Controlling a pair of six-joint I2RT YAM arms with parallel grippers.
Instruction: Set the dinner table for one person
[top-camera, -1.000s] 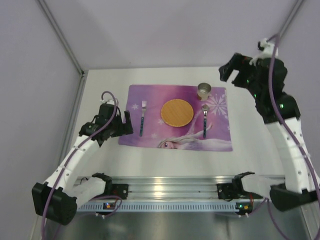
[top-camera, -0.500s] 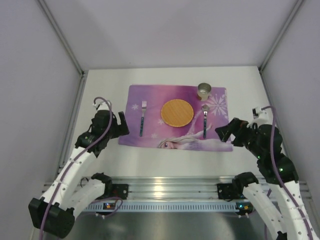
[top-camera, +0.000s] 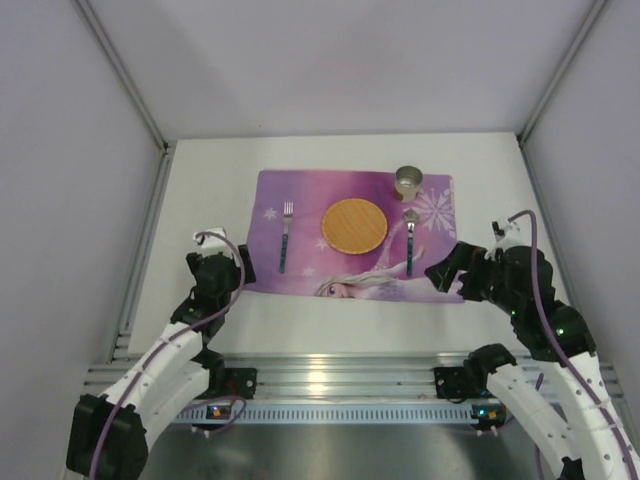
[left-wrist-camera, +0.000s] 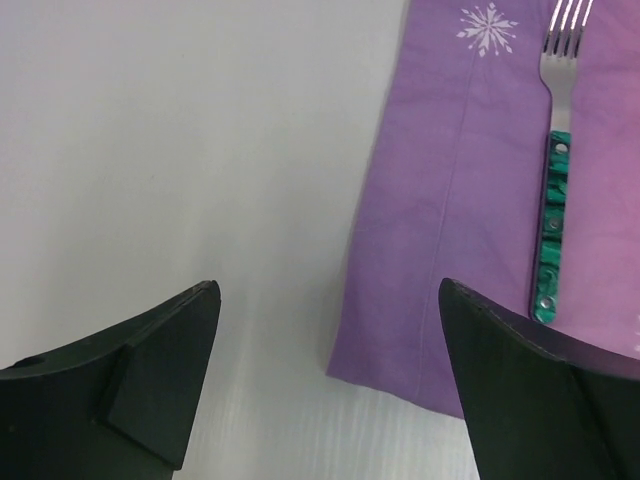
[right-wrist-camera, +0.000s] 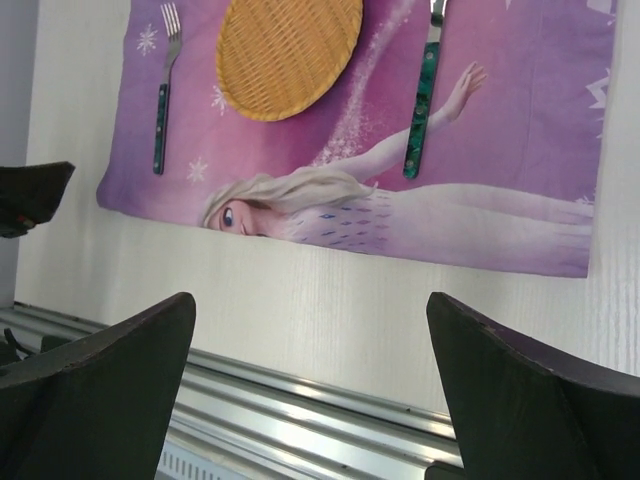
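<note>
The white dinner table (top-camera: 330, 320) carries a purple princess placemat (top-camera: 300, 195). On the mat lie a woven round plate (top-camera: 353, 225), a green-handled fork (top-camera: 285, 240) to its left, a green-handled spoon (top-camera: 409, 245) to its right and a metal cup (top-camera: 408, 182) at the back right. My left gripper (top-camera: 230, 270) is open and empty, just off the mat's near left corner (left-wrist-camera: 345, 365); the fork (left-wrist-camera: 550, 250) shows ahead of it. My right gripper (top-camera: 445, 270) is open and empty above the mat's near right corner. In the right wrist view the plate (right-wrist-camera: 285, 50), fork (right-wrist-camera: 160, 110) and spoon (right-wrist-camera: 420, 110) all show.
A metal rail (top-camera: 330, 375) runs along the near edge of the table, between the arm bases. Grey walls close in the left, back and right. Bare white tabletop (left-wrist-camera: 180, 150) lies left of the mat.
The right arm swung down from the back right to the mat's near right corner, then edged left. The left arm came down a little by the mat's near left corner.
</note>
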